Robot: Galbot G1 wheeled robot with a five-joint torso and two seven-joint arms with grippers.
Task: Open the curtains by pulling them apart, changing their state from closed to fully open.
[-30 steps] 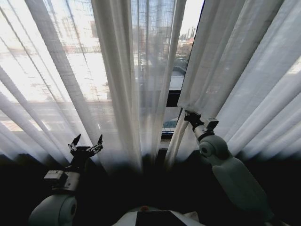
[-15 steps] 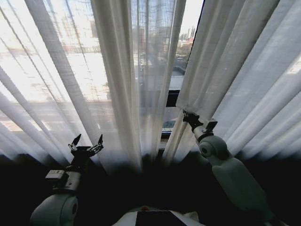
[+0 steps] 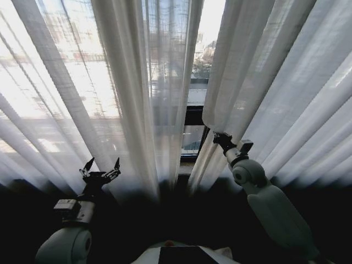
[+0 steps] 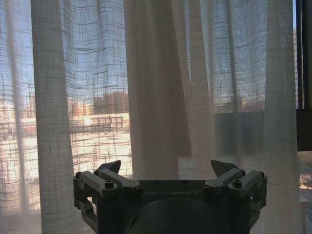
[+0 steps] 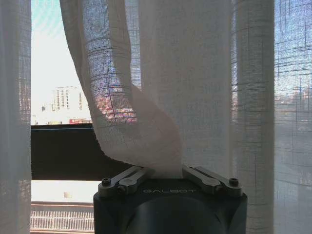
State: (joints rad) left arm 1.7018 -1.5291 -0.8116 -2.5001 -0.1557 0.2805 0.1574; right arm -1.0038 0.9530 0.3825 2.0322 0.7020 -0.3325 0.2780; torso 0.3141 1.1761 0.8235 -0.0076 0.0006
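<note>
Your right gripper (image 3: 218,137): jaws clamped on the inner edge of the right curtain (image 3: 264,82), fabric bunched between them | your left gripper (image 3: 100,165): jaws apart, low before the left curtain (image 3: 115,82), not touching | narrow gap between panels shows the window frame (image 3: 193,115).

Curtains (image 3: 132,93) sheer white-cream, vertical pleats; window frame (image 3: 193,115) dark.

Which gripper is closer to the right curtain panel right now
Right. The right gripper is clamped on the right curtain panel at its inner edge; the left gripper hangs open before the left curtain panel.
</note>
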